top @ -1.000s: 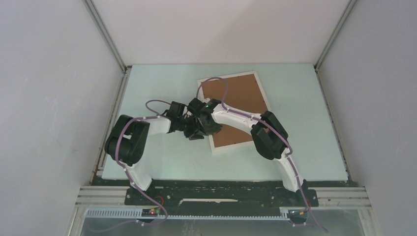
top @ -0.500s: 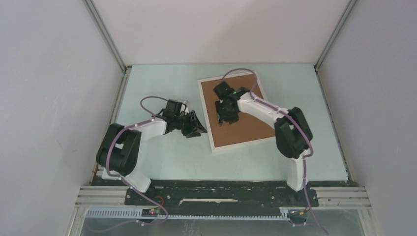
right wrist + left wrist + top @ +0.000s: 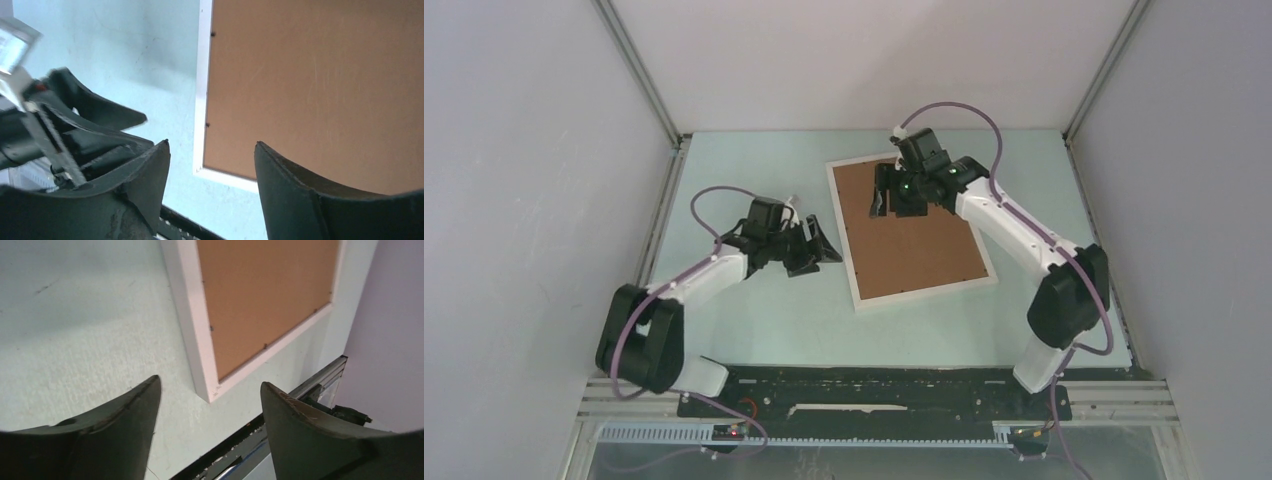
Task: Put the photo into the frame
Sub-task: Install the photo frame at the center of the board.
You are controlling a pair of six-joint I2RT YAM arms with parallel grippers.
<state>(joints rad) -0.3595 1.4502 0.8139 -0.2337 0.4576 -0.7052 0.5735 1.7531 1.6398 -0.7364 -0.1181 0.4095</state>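
Note:
The white frame (image 3: 842, 237) lies face down on the table, with the brown backing board (image 3: 919, 240) filling it. The photo is hidden. My left gripper (image 3: 816, 255) is open and empty, just left of the frame's left rim and apart from it. My right gripper (image 3: 894, 203) is open and empty, above the far left part of the backing board. The left wrist view shows the frame's rim (image 3: 187, 320) and the board (image 3: 265, 295) beyond my open left gripper (image 3: 210, 390). The right wrist view shows the rim (image 3: 202, 95), the board (image 3: 320, 85) and my open right gripper (image 3: 212, 145).
Pale green table (image 3: 744, 330) inside white walls, with metal rails at the left and right edges. A black base rail (image 3: 874, 385) runs along the near edge. My left gripper also shows in the right wrist view (image 3: 95, 120).
Both grippers were together at the frame's left rim. The right gripper has moved to the far end of the board. The left gripper has drawn back a little to the left.

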